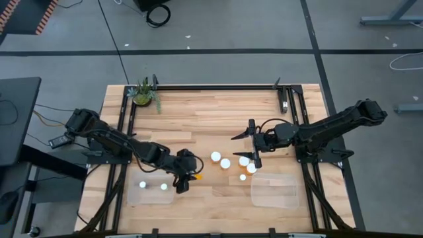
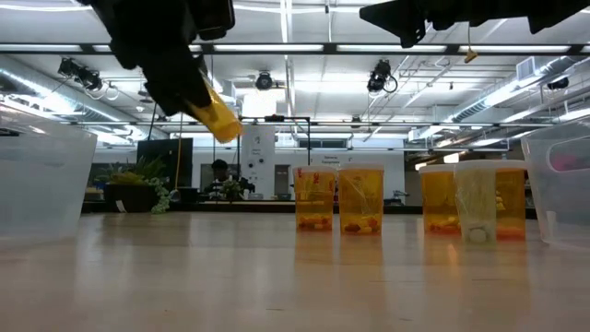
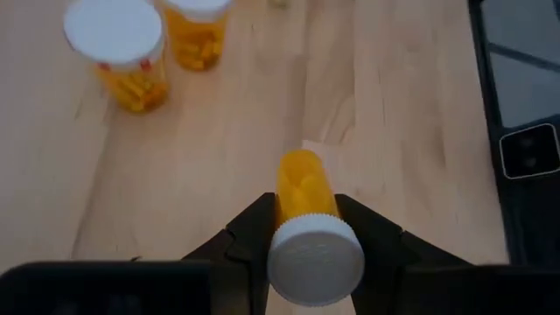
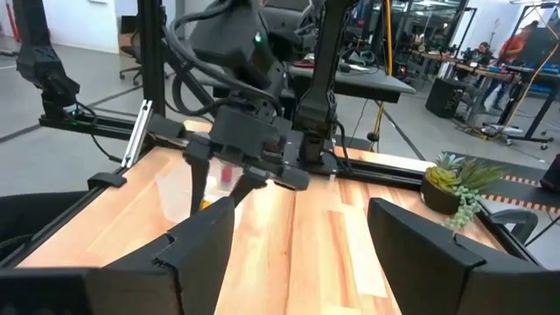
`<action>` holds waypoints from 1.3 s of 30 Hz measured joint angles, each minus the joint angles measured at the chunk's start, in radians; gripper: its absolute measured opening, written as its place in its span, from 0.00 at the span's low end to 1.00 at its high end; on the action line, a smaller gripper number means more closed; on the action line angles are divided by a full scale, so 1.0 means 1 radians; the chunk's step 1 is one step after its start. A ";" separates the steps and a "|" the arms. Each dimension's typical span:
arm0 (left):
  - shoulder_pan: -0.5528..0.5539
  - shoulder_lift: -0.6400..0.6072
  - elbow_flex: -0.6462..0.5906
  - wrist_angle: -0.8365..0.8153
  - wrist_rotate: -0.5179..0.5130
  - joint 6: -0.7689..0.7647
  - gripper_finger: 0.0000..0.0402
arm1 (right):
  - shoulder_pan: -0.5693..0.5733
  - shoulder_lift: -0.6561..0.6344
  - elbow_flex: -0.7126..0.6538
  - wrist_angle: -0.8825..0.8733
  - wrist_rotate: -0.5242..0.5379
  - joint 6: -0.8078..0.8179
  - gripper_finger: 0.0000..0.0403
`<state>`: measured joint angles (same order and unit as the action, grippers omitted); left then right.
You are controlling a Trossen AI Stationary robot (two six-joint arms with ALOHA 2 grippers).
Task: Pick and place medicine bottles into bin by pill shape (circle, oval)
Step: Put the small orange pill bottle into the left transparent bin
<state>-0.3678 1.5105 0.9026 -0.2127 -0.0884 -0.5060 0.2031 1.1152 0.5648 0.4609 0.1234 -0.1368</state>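
Our left claw (image 1: 188, 173) clamps a bottle (image 3: 304, 229) near its cap above the desk (image 1: 198, 125), right of the bin (image 1: 153, 191) at seven o'clock, so it may pivot loose, while our right claw (image 1: 250, 142) waits wide.

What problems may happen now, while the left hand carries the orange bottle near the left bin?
1. The left hand holds the orange, white-capped pill bottle tilted, just under its cap; it might slip out.
2. The clear plastic bin already contains two white-capped bottles; a dropped bottle may hit them.
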 joint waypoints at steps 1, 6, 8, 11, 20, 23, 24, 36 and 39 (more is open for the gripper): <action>-0.004 0.000 0.011 -0.025 0.001 -0.011 0.30 | 0.000 0.000 0.000 0.000 0.000 0.002 0.67; -0.045 0.000 0.110 -0.167 0.008 -0.035 0.29 | 0.000 0.000 0.000 -0.001 0.000 0.011 0.67; -0.062 0.000 0.155 -0.240 0.027 -0.047 0.29 | 0.000 0.000 0.000 -0.002 0.000 0.011 0.67; -0.088 0.000 0.231 -0.352 0.067 -0.118 0.31 | 0.000 0.000 0.000 -0.002 0.000 0.010 0.67; -0.195 0.000 0.302 -0.588 0.107 -0.397 0.29 | 0.000 0.000 0.000 -0.003 0.000 0.013 0.67; -0.231 0.000 0.302 -0.677 0.112 -0.481 0.30 | 0.000 0.000 0.000 -0.003 0.000 0.011 0.67; -0.242 0.000 0.302 -0.703 0.111 -0.508 0.30 | 0.000 0.000 0.000 -0.003 0.000 0.011 0.67; -0.391 0.000 0.302 -0.830 0.075 -0.784 0.29 | 0.000 0.000 0.000 -0.003 0.000 0.013 0.67; -0.422 0.007 0.302 -0.859 0.019 -0.833 0.31 | 0.000 0.000 0.000 -0.003 0.000 0.013 0.67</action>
<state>-0.7897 1.5171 1.2041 -1.0721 -0.0697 -1.3394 0.2035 1.1156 0.5648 0.4583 0.1230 -0.1234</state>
